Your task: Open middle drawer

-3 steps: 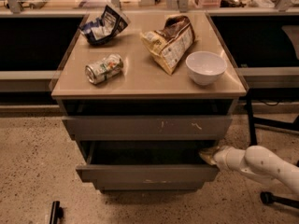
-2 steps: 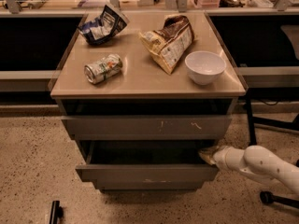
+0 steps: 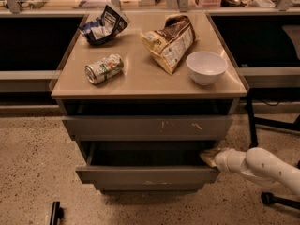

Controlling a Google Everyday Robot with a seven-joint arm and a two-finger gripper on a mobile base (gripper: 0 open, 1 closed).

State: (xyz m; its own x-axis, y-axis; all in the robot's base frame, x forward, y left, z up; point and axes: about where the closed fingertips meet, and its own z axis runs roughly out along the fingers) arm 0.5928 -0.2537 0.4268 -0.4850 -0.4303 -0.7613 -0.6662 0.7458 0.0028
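Note:
The middle drawer [image 3: 145, 175] is a wide, shallow grey drawer with a plain front. It stands pulled out from the cabinet and its dark inside [image 3: 145, 154] shows. My gripper [image 3: 209, 157] is at the drawer's right end, at the top corner of its front. The white arm [image 3: 265, 167] reaches in from the lower right. Above it is the taller drawer front with white scratches [image 3: 147, 127], pulled out slightly. Below it a narrow grey front [image 3: 145, 188] shows.
The cabinet top [image 3: 140, 81] holds a tipped can [image 3: 103, 69], a brown chip bag [image 3: 171, 42], a white bowl [image 3: 206, 67] and a crumpled blue bag [image 3: 104, 24]. Dark chair legs [image 3: 269, 198] stand at the right. A dark object [image 3: 55, 213] lies on the speckled floor at the lower left.

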